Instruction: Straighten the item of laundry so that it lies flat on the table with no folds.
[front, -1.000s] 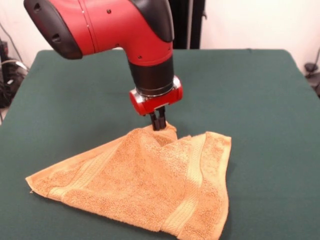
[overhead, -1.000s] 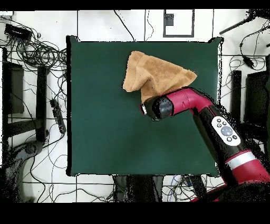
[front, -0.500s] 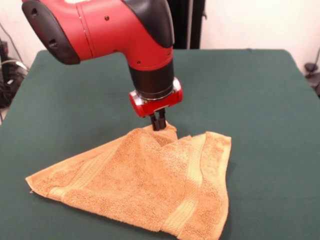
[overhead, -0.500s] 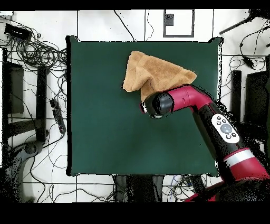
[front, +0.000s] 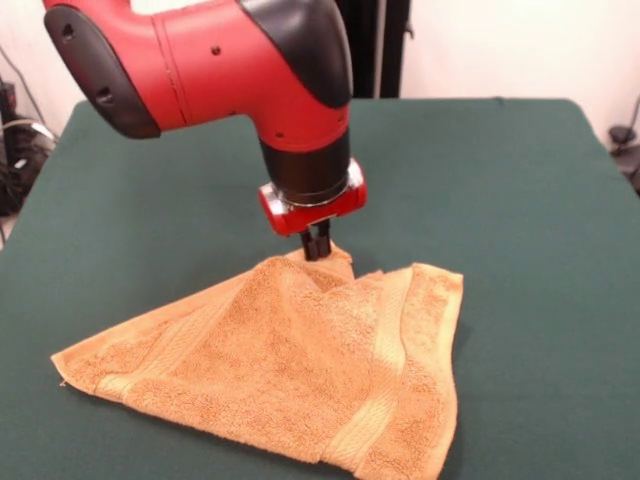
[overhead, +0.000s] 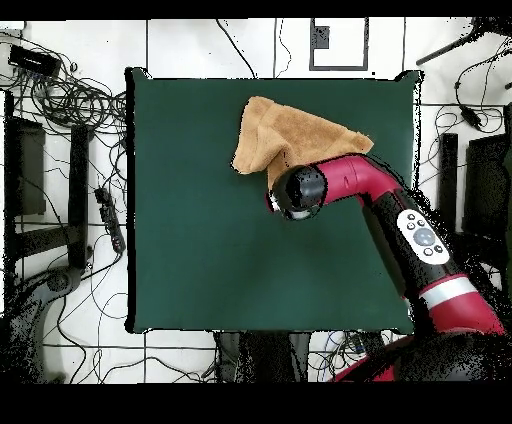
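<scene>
The counter (front: 520, 200) has a dark green top and fills most of the front view; in the overhead view it (overhead: 200, 220) is a large rectangle with cables on the floor around it.

The red and black arm (front: 230, 70) comes down from above in the front view, its wrist pointing straight down over the counter's middle. From overhead the arm (overhead: 400, 215) reaches in from the lower right and covers one corner of the towel.

The towel (front: 290, 370) lies on the near part of the counter in the front view, orange-tan and roughly triangular, folded over itself with a raised crease at its far point. Two paler bands run across it, one toward the left corner and one down the right side. In the overhead view the towel (overhead: 290, 140) sits toward the far right part of the counter.

The fingers (front: 316, 243) are dark and held close together, pinched on the towel's raised far corner.
</scene>
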